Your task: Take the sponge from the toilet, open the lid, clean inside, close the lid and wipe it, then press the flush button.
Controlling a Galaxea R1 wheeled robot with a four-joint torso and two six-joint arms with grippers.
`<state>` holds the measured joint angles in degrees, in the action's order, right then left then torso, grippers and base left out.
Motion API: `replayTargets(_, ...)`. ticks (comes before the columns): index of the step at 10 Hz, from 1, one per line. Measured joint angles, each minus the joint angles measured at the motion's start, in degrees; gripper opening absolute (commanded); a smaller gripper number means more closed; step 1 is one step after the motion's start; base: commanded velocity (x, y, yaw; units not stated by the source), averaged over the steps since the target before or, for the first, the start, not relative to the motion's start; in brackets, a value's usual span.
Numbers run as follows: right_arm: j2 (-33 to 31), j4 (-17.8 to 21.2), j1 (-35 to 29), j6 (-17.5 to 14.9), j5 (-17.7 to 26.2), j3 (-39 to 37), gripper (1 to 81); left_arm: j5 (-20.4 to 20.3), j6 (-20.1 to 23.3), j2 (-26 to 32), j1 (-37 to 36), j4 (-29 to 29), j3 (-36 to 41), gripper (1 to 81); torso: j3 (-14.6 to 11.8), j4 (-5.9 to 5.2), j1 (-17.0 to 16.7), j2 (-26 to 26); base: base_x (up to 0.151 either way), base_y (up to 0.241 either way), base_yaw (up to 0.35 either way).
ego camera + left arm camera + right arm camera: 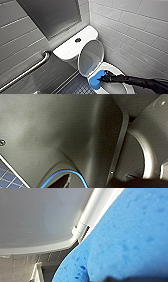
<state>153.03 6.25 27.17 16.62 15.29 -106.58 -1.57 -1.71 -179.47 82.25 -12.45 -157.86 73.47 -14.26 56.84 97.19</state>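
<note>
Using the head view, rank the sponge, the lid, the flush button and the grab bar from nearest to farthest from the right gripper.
1. sponge, at the right gripper, over the bowl's edge.
2. lid, raised just behind.
3. flush button, atop the tank.
4. grab bar, on the left wall.

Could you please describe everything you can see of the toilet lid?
The lid is a glossy white oval of what looks like plastic, with a concave greyish underside inside a paler rim. It stands raised, tilted back toward the tank, its underside facing forward over the bowl. The blue sponge sits just below its lower edge; whether they touch is unclear.
</note>
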Motion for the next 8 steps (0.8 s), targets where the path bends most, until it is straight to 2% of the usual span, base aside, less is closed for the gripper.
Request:
replayTargets(5, -1.1, 0.1, 0.6, 1.0, 0.8, -0.9, 1.0, 0.0, 0.0, 0.0, -0.3, 0.0, 0.0, 81.1, 0.0, 0.0, 0.0, 0.0, 0.0, 0.0, 0.0)
replayTargets(8, -5.0, -0.4, 0.2, 2.3, 0.9, 4.5, 1.0, 0.0, 0.0, 0.0, -0.3, 0.0, 0.1, 81.1, 0.0, -0.02, 0.0, 0.0, 0.0, 0.0, 0.0)
